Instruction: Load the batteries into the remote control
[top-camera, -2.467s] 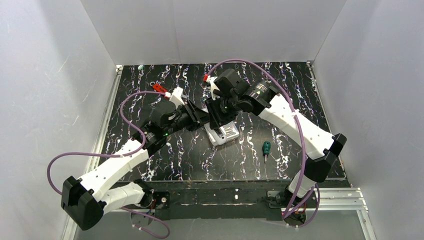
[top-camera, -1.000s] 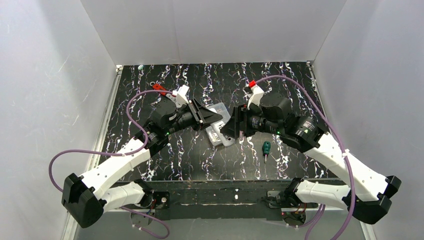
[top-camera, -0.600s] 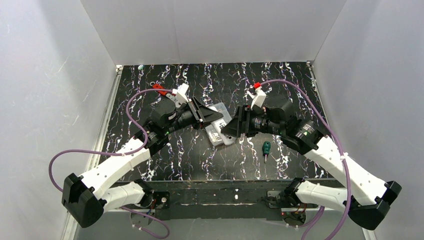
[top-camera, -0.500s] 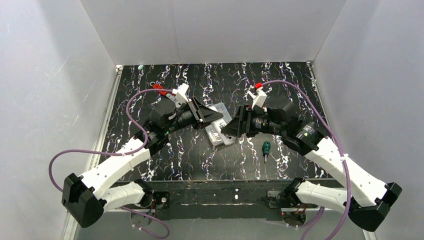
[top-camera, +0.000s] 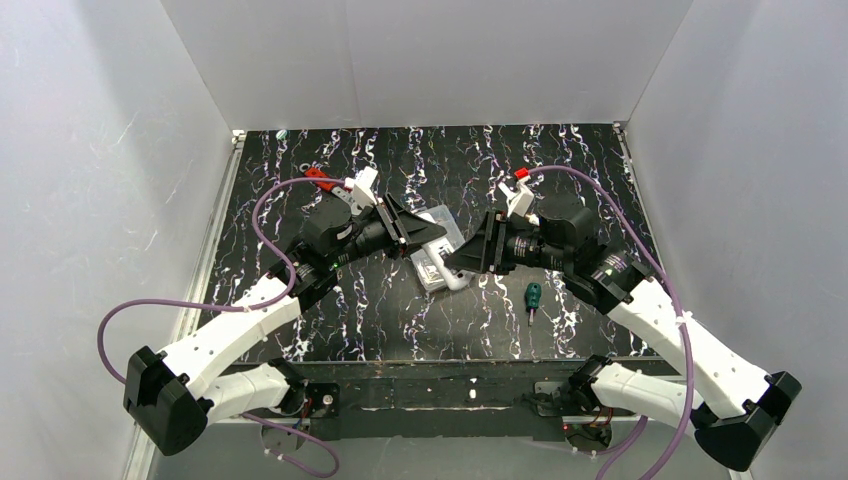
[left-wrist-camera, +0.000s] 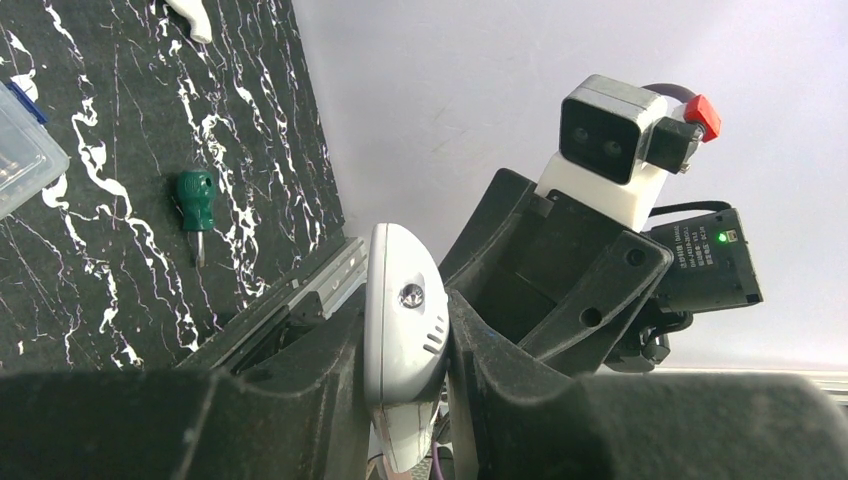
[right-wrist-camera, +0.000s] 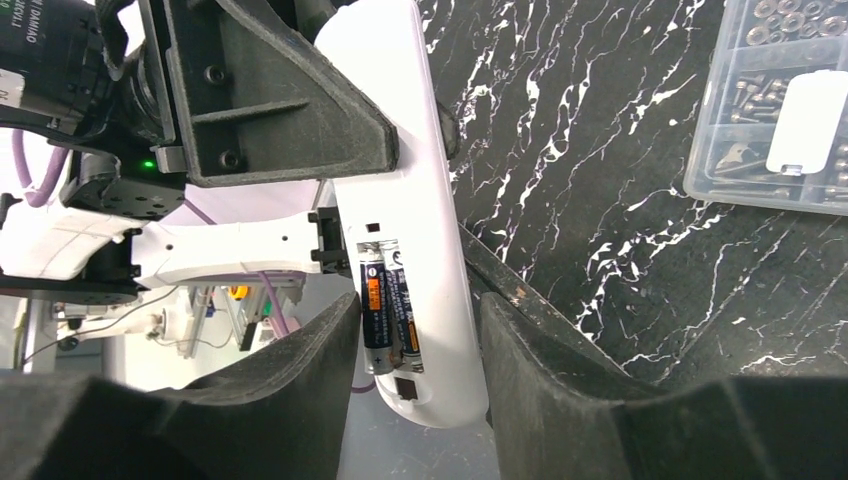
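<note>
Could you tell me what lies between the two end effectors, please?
The remote control: the left end effector is shut on it, and its end with the batteries reaches between the fingers of the right end effector, in the right wrist view.

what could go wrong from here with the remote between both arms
1. The batteries lie uncovered in the remote; a tilt or knock could spill them.
2. The right end effector straddles the remote that the left end effector grips; an off-centre squeeze could twist it loose.
3. Both end effectors sit very close together and could collide.
</note>
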